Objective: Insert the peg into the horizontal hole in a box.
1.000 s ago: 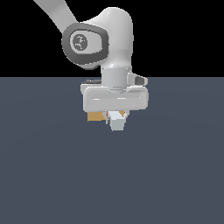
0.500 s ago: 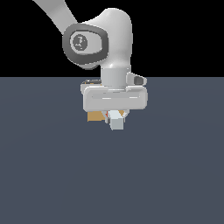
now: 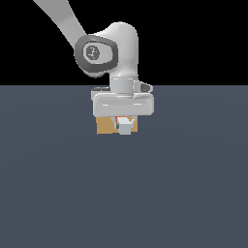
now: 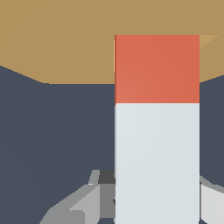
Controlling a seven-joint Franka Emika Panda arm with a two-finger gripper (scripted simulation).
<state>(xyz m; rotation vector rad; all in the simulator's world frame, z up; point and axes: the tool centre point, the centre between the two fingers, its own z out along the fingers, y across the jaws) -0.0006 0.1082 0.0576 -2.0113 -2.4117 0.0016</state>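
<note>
Gripper (image 3: 124,125) at frame centre pinches the peg (image 4: 156,127) by its pale end. Peg's red end enters the box (image 4: 65,48) face at the hole (image 4: 209,43), near the wrist frame's upper right.

Box (image 3: 105,126) sits on floor (image 3: 121,193), directly behind and below gripper (image 3: 125,127) in exterior view. Peg (image 4: 156,131) held level between gripper fingers, running from gripper toward box. One end of peg (image 3: 125,128) faces exterior camera, in front of box face. Wrist view: far end of peg enters hole (image 4: 210,41) in box (image 4: 57,39) face; near end lies between the fingers (image 4: 83,205)
</note>
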